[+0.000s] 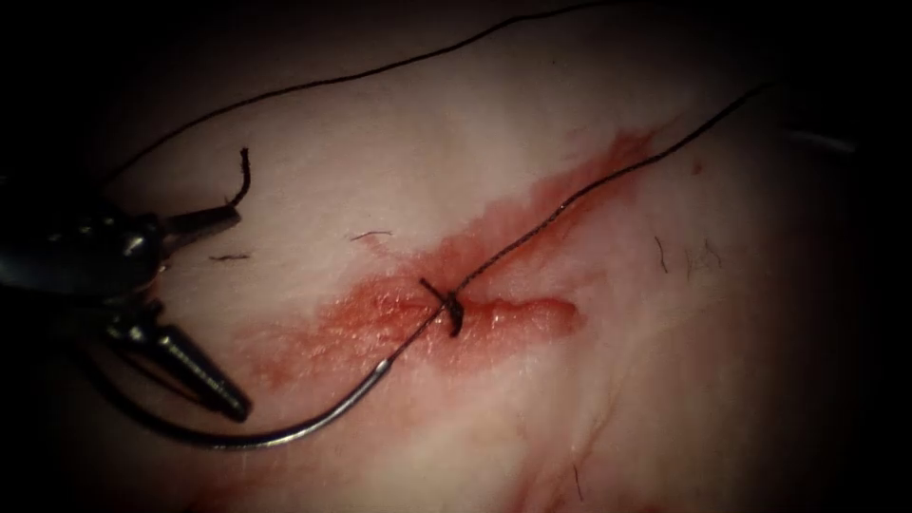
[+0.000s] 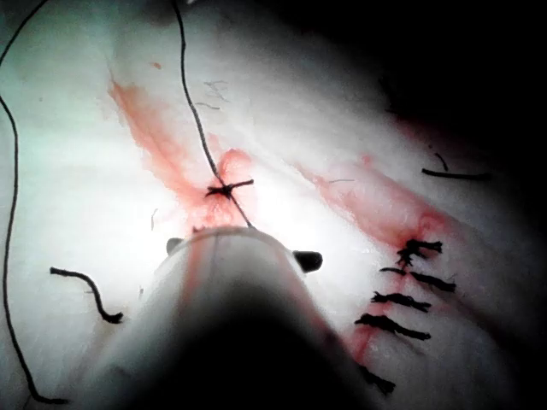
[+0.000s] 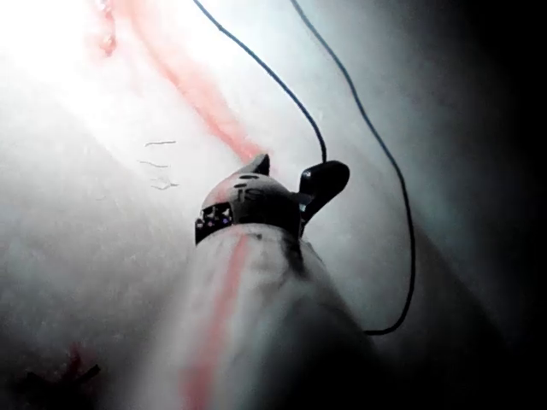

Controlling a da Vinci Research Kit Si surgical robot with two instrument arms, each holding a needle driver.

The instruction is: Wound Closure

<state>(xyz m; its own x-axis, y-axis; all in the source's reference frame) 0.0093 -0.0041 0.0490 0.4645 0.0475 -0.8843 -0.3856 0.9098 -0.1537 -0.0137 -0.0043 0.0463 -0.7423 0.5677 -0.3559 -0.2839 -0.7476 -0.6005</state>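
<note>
My left tool point(image 1: 239, 313) comes in from the left with its jaws spread wide and nothing between them. The curved needle point(image 1: 285, 437) lies flat on the tissue point(image 1: 589, 408), left of and below the cut point(image 1: 513, 313), not in the tissue; its sharp end runs under the lower jaw. Thread point(image 1: 570, 204) leaves the needle's tail, passes a dark knot point(image 1: 452, 310) on the cut and runs straight to the upper right. In the left wrist view the knot point(image 2: 226, 190) sits just ahead of the spread jaws. In the right wrist view that thread passes at one open jaw of my right tool point(image 3: 295, 175), not gripped.
A short cut thread end point(image 1: 243, 176) curls on the tissue above the left tool. A slack strand point(image 1: 380, 71) arcs across the back. Red fluid point(image 1: 313, 332) stains the tissue around the cut. Several finished stitches point(image 2: 410, 286) cross a second cut in the left wrist view.
</note>
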